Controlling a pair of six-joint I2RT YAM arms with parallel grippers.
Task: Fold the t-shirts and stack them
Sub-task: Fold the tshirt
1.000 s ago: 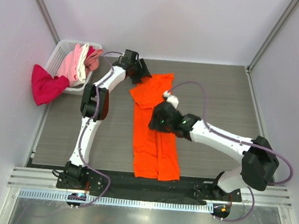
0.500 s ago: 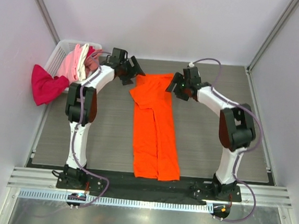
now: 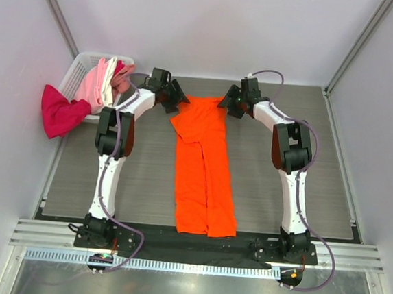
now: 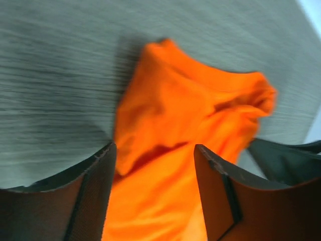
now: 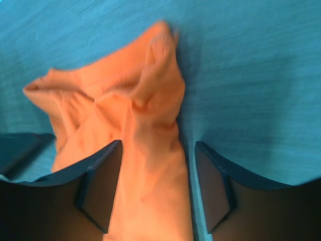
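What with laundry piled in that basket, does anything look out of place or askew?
Yes. The magenta-red t-shirt spills over the white basket at its left side and hangs outside it. The orange t-shirt lies bunched and slanted at its far end instead of flat.

Orange t-shirt [image 3: 205, 168] – flat on the table [image 3: 139, 176], mid-field, folded lengthwise into a long narrow strip running near edge to far. Two overlapping panels, seam visible down the middle. Far end wider, skewed left and rumpled; wrist views show bunched folds there [image 4: 175, 150] [image 5: 130, 125].

Magenta-red t-shirt [image 3: 58, 113] – crumpled, spilling out of the basket [image 3: 80, 60] at far left, against the wall.

Light pink t-shirt [image 3: 91, 86], white t-shirt [image 3: 108, 81] and salmon t-shirt [image 3: 123, 77] – bunched side by side in the basket, unfolded.
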